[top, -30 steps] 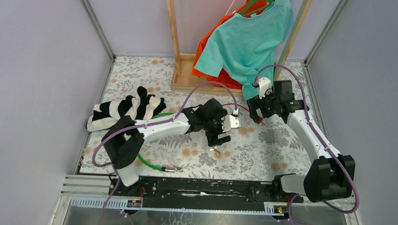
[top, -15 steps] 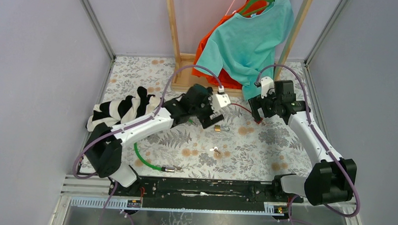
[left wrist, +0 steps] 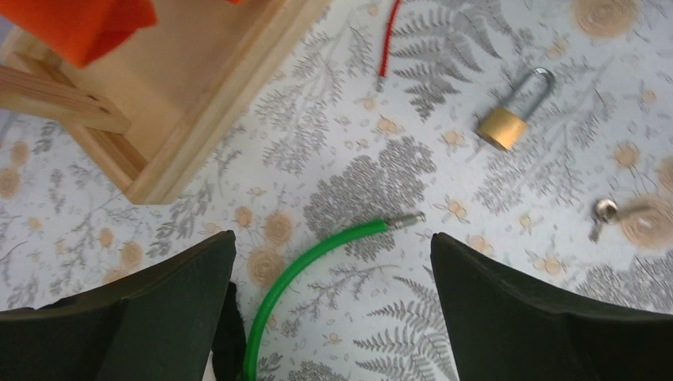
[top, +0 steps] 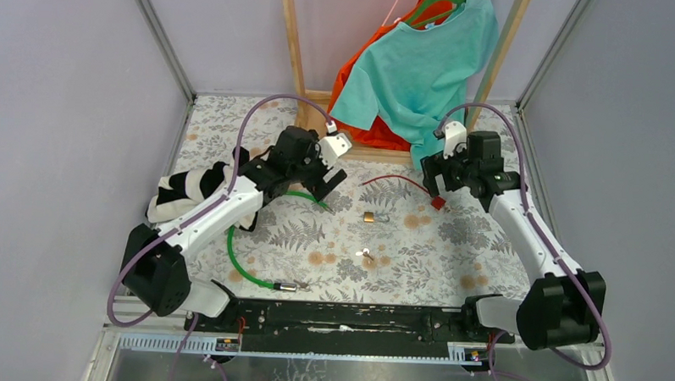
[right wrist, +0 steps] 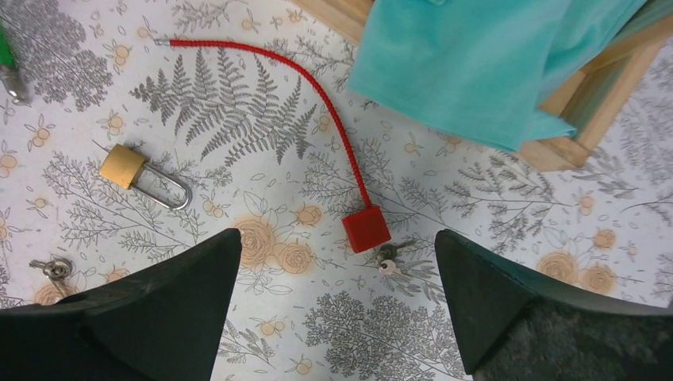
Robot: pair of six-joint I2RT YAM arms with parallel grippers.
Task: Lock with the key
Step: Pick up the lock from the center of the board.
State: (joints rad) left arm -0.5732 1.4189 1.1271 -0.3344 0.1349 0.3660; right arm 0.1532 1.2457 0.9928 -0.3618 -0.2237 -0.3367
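Brass padlock (top: 370,217) lies on the floral table (top: 450,271) between the arms, a small key (top: 365,256) near it, while left gripper (left wrist: 332,236) and right gripper (right wrist: 338,232) gape wide, holding nothing.

From above, the key (top: 366,256) is too small to show its shape. The left arm covers part of the striped cloth (top: 177,192), the teal shirt (top: 423,66) hides most of the orange shirt (top: 364,56), and the rack (top: 293,45) runs off the top edge. In the left wrist view the green cable (left wrist: 301,258) leaves by the bottom edge, while in the right wrist view its tip is cut by the left edge, and a second key (right wrist: 387,260) lies just below the red block (right wrist: 366,228).
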